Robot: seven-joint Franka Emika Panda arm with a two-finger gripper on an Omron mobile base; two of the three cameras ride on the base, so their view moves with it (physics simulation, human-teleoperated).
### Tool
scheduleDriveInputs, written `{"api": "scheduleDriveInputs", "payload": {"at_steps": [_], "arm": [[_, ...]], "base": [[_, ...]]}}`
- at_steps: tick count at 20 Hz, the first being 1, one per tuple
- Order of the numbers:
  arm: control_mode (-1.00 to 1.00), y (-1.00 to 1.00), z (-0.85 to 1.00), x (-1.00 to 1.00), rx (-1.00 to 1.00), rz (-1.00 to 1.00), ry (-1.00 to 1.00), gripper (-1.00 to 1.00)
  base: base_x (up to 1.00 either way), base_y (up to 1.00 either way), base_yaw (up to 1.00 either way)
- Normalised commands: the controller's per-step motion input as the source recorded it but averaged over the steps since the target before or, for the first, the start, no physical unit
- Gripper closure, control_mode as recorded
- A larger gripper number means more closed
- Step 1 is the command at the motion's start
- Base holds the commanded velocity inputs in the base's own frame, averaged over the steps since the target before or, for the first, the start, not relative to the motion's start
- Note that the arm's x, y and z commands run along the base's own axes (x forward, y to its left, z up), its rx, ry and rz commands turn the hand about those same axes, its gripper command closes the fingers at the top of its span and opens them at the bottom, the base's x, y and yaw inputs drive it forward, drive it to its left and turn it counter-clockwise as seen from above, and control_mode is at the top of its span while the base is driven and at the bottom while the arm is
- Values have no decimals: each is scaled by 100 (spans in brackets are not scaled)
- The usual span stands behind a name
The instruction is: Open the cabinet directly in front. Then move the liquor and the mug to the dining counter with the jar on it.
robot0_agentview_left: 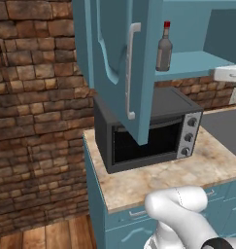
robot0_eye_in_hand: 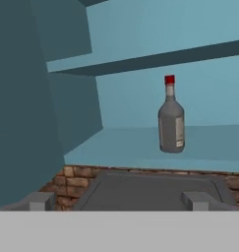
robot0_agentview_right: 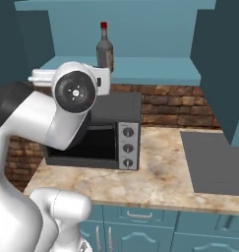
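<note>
Gripper: fingertips (robot0_eye_in_hand: 119, 201) sit at the bottom of the hand view, spread wide with nothing between them, aimed into the open cabinet and well short of the bottle.
Liquor: dark bottle with a red cap (robot0_eye_in_hand: 171, 118) stands upright on the lower shelf of the cabinet, untouched, near the shelf's front edge; it sits a little right of the line between the fingers.
Cabinet: teal wall cabinet (robot0_agentview_left: 187, 29) is open; its left door (robot0_agentview_left: 114, 63) with a silver bar handle (robot0_agentview_left: 131, 70) swings out over the toaster oven, and the right door (robot0_agentview_right: 224, 64) stands out at the other side.
Mug: no green mug can be made out on the visible part of the shelf.
Below: toaster oven (robot0_agentview_right: 99, 142) rests on the marbled counter (robot0_agentview_right: 155, 172) against the brick wall (robot0_agentview_left: 37, 121).
Done: opening the cabinet looks complete, judging by both doors.
Left: grasping the liquor, carrying it to the dining counter, then finding and moving the mug; both items are yet to be moved.
Next, as a judgement: the hand needs to advance and shift slightly toward the bottle before closing.
</note>
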Motion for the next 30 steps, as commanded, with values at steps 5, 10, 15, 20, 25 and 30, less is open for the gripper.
{"api": "scheduleDriveInputs", "payload": {"at_steps": [5,10,15,20,25,30], "arm": [[-100,0,13,13,0,-4,9,-100],[-100,0,0,24,0,-1,2,-100],[-100,0,2,26,0,0,3,-100],[-100,1,10,17,-3,-1,0,-100],[-100,1,4,2,-13,-8,0,-100],[-100,0,1,14,-10,-8,0,-100]], "base": [[0,0,0],[0,0,0],[0,0,0],[0,0,0],[0,0,0],[0,0,0]]}}
